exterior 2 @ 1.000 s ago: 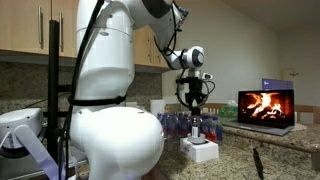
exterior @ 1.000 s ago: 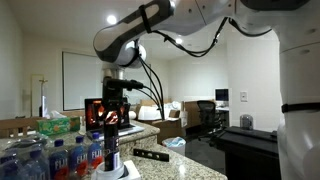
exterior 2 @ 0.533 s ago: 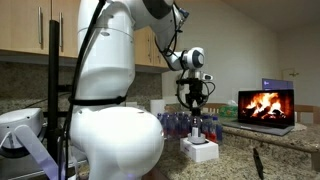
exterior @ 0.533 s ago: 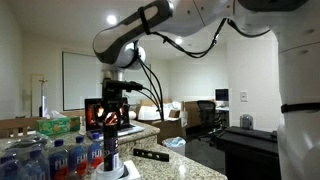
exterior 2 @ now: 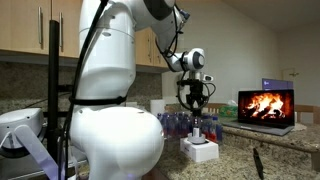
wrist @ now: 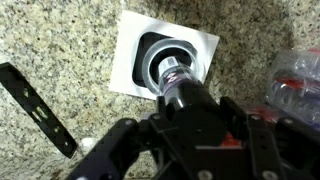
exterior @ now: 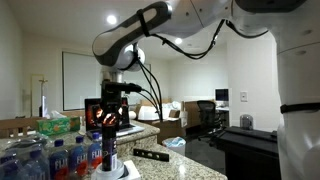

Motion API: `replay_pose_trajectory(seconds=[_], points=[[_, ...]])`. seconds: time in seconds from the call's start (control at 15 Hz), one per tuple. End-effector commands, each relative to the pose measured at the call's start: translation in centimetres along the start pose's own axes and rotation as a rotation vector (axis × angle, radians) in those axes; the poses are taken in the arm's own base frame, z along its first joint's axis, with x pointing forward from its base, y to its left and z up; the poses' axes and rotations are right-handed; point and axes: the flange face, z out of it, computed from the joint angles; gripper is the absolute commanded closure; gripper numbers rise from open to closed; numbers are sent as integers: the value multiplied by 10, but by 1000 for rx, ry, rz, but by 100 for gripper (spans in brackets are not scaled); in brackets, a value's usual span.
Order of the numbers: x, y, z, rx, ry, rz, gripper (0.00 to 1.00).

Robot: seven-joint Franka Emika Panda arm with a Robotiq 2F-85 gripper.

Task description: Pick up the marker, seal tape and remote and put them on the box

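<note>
Granite worktop (wrist: 60, 40) lies under the gripper (wrist: 190, 128), clamped on the upright marker (wrist: 185, 92) directly above the seal tape (wrist: 152, 66) on the white box (wrist: 132, 50), the remote (wrist: 35, 105) lying off to one side.

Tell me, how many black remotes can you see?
1. The remote lies flat on the granite counter, apart from the white box; an exterior view shows it there too. Others may be hidden from the cameras.
</note>
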Motion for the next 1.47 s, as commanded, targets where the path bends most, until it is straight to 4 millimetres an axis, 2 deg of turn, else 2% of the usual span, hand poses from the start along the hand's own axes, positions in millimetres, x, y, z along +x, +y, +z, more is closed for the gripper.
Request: replay_pose_trajectory(seconds=[0.0, 0.33, 0.4, 0.47, 0.6, 0.73, 1.0, 1.2, 1.27, 1.4], points=[[-1, 3, -5, -17, 5, 29, 69], [-1, 2, -5, -27, 1, 28, 69], [-1, 2, -4, -29, -2, 26, 19], [-1, 1, -4, -29, -5, 24, 17], [-1, 1, -4, -31, -9, 21, 5], [-1, 1, -5, -26, -5, 15, 0], [-1, -2, -14, -7, 11, -11, 0], [-17, 1, -56, -3, 101, 13, 0], [-23, 7, -70, 2, 129, 39, 0], [-36, 31, -95, 19, 173, 128, 0]])
